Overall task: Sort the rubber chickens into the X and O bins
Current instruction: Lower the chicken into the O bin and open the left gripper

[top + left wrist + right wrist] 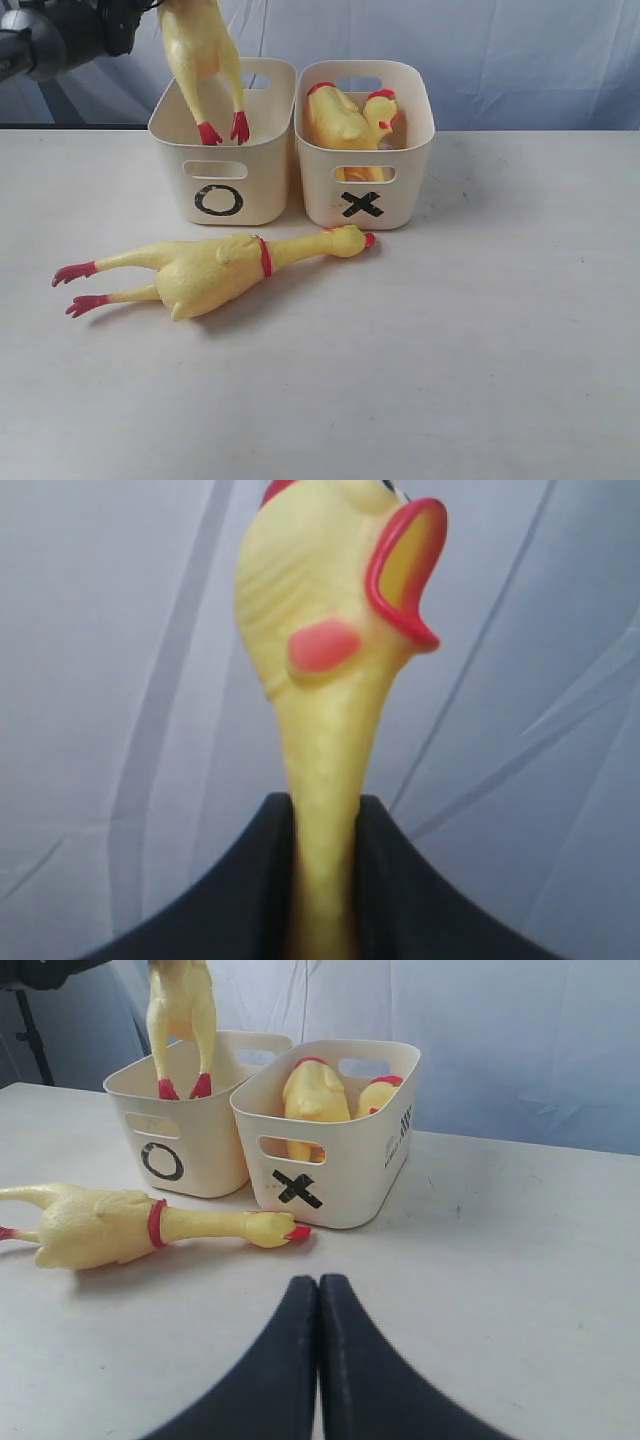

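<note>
A black O stands on the left bin, a black X on the right bin.

Bright, even light gives soft shadows on the bench. The close rubber chicken looks slightly blurred.

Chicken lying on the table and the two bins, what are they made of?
The chicken looks like soft rubber or vinyl: smooth, slightly shiny skin with moulded ridges and red-coloured parts. The O bin and X bin look like hard cream plastic, smooth and matte, with moulded rounded rims and cut-out handles.
</note>
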You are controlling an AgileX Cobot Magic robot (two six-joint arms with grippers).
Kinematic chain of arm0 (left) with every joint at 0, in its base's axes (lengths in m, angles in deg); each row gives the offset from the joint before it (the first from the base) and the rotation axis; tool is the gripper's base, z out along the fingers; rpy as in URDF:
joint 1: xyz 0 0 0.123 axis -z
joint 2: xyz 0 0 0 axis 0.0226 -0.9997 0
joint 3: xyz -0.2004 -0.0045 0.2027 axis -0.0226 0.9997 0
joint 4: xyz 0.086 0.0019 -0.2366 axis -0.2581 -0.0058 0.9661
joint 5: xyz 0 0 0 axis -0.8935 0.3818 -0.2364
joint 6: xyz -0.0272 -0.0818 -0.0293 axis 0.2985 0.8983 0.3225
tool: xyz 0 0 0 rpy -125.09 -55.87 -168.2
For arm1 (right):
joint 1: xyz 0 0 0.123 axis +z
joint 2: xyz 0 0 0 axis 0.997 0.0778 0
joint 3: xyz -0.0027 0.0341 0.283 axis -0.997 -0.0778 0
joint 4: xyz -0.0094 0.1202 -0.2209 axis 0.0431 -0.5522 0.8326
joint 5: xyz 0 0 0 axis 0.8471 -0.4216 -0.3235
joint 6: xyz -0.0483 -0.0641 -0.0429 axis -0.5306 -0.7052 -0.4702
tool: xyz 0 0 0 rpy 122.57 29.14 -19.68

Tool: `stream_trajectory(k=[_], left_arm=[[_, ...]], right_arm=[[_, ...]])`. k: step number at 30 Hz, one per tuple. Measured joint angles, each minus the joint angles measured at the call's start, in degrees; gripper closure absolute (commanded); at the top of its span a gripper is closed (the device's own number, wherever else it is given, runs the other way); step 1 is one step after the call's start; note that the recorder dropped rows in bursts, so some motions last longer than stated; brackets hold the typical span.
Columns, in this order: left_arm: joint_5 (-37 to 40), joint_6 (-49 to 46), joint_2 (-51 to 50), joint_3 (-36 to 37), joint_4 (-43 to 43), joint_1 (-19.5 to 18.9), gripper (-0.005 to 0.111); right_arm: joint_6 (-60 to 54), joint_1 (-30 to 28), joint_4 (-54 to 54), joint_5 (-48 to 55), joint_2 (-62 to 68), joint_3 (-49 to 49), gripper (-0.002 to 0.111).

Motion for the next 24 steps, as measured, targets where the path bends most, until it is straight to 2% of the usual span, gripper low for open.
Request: stream_trajectory(k=[3, 6, 13, 15, 19, 24], left_arm=[[-0.4, 1.9, -0.9, 0.0, -6.6, 0.1, 0.107], [-0.4, 6.2, -2.2, 0.0, -8.5, 0.7, 0.107], [8.6, 9.5, -3.0, 0.0, -8.7, 1.4, 0.107], [11.7, 9.7, -3.0, 0.0, -5.6, 1.4, 0.107], [13.6, 9.8, -3.0, 0.0, 0.4, 1.4, 0.094], [13.9, 9.8, -3.0, 0.0, 2.7, 1.4, 0.064]], right_arm=[[0.0, 0.0, 0.0, 0.0, 0.0, 0.0, 0.109], [0.0, 0.0, 0.0, 0.0, 0.0, 0.0, 0.109], [0.0, 0.0, 0.0, 0.0, 0.0, 0.0, 0.109], [0.0, 0.0, 0.0, 0.0, 0.0, 0.0, 0.109], [0.0, 0.0, 0.0, 0.0, 0.0, 0.0, 0.109], [0.0, 0.0, 0.0, 0.0, 0.0, 0.0, 0.109]])
